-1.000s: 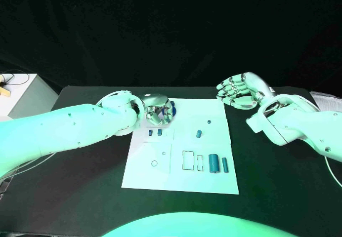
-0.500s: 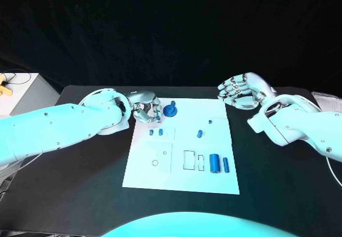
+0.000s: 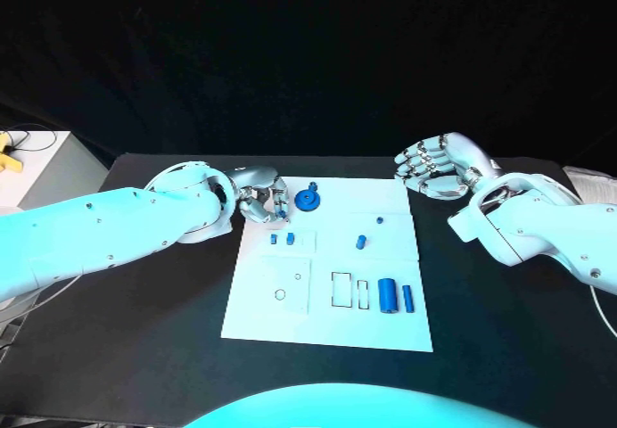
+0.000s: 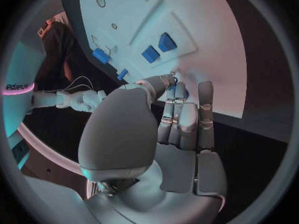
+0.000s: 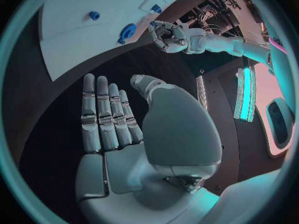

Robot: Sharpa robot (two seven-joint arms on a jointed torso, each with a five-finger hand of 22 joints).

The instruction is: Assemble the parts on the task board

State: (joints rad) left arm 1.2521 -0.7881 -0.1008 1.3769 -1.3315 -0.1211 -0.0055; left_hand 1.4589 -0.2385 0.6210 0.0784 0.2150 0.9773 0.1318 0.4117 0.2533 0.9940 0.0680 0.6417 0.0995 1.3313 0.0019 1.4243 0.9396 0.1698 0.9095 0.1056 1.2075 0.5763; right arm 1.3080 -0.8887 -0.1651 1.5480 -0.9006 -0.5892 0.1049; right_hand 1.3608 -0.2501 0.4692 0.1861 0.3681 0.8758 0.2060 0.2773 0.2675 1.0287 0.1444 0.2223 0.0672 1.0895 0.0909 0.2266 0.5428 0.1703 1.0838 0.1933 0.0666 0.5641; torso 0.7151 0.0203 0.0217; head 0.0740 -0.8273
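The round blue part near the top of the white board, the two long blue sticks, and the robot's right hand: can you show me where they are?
round blue part [image 3: 308, 199], head view, its middle.
long blue sticks [image 3: 387, 295], head view, the thicker one's middle.
right hand [image 3: 435, 166], head view, middle of the hand.

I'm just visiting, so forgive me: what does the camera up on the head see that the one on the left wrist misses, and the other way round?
Only the head view shows the whole white board, the round blue part near its far edge, the two long blue cylinders, and the right hand held off the board, partly open. Only the left wrist view shows the inside of the left hand up close, fingers side by side at the board's edge. Both show the board, the two small blue blocks and the left hand.
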